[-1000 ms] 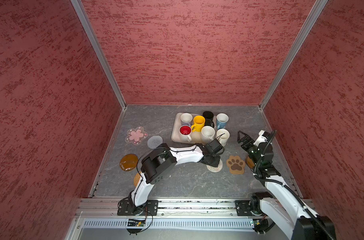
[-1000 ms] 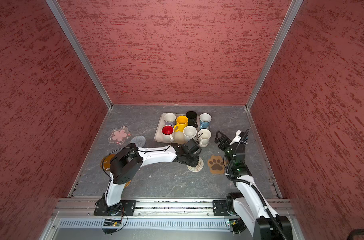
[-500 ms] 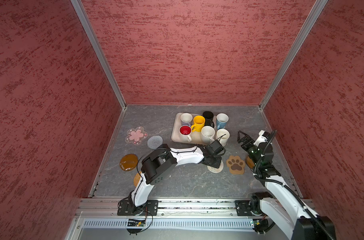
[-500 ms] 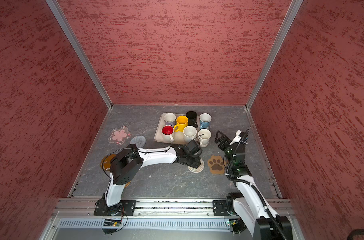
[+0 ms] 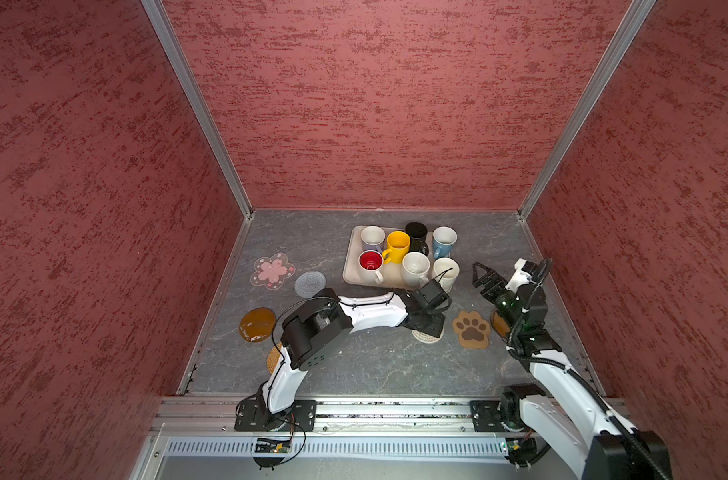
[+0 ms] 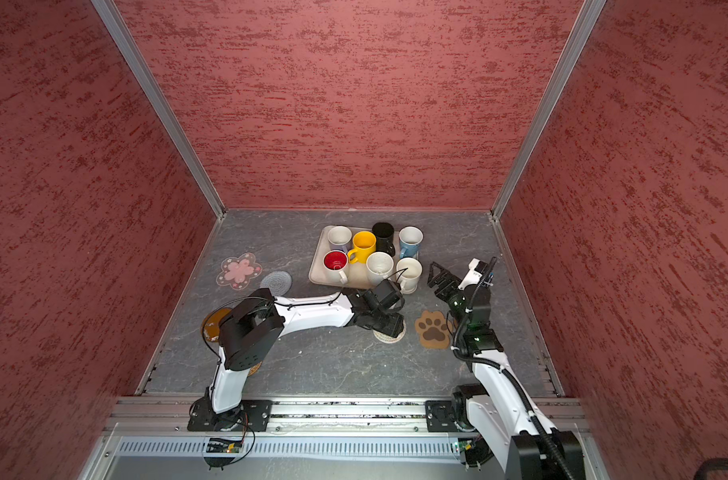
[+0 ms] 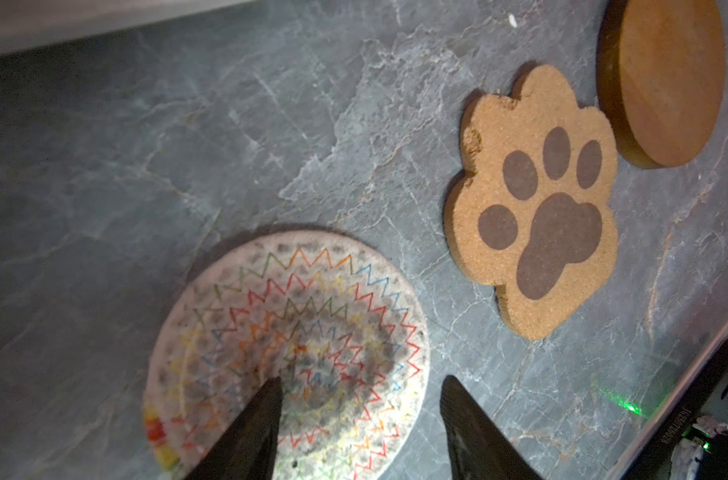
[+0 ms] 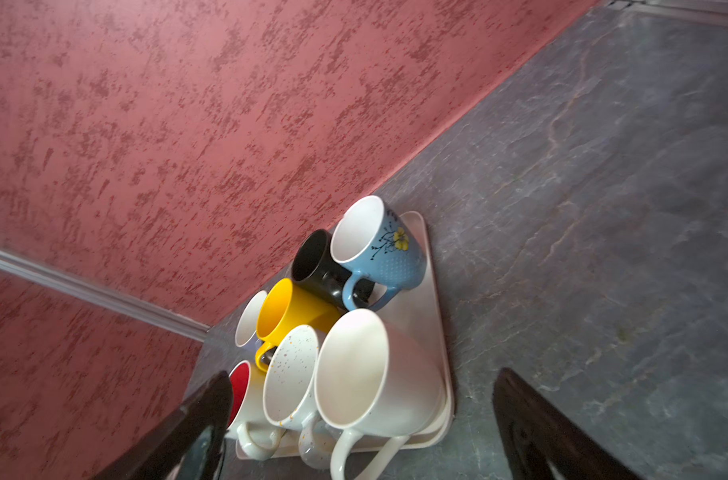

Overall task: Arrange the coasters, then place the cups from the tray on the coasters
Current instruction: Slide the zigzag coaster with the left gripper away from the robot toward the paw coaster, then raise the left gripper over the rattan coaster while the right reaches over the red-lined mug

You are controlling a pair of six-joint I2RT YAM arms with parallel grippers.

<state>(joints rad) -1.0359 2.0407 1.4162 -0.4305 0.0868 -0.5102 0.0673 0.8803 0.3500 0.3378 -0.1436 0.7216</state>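
Coaster stage seems under way: left end effector, jaws apart, sits over the beige woven coaster, not gripping it; paw coaster at its 3 o'clock. The tray, 12 o'clock on the surface, holds all seven cups. Right end effector: jaws wide apart, empty.
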